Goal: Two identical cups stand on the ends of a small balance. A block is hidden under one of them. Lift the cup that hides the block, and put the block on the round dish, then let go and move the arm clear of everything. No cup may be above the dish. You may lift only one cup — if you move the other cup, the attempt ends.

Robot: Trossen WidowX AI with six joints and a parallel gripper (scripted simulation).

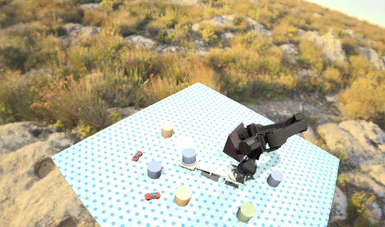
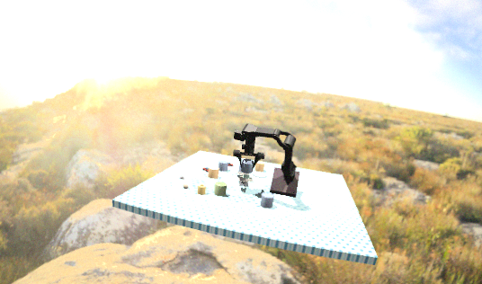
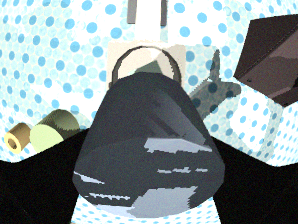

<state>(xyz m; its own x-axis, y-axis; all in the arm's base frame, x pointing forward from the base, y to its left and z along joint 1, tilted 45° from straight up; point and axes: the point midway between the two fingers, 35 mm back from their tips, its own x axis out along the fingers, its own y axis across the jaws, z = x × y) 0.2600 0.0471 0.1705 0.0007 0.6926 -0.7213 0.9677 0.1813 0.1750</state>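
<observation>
My gripper is shut on a grey-blue cup, which it holds upright above the near-base end of the balance. In the wrist view the cup hides part of that end's ring. A dark greenish block shows inside the ring, partly covered by the cup. The other cup stands on the balance's far end. The pale round dish lies on the table just behind that cup, with no cup seen above it.
Grey-blue cylinders, tan cylinders and a green cylinder stand around the balance. Two red toy cars lie to the left. The dark arm base is beside the arm.
</observation>
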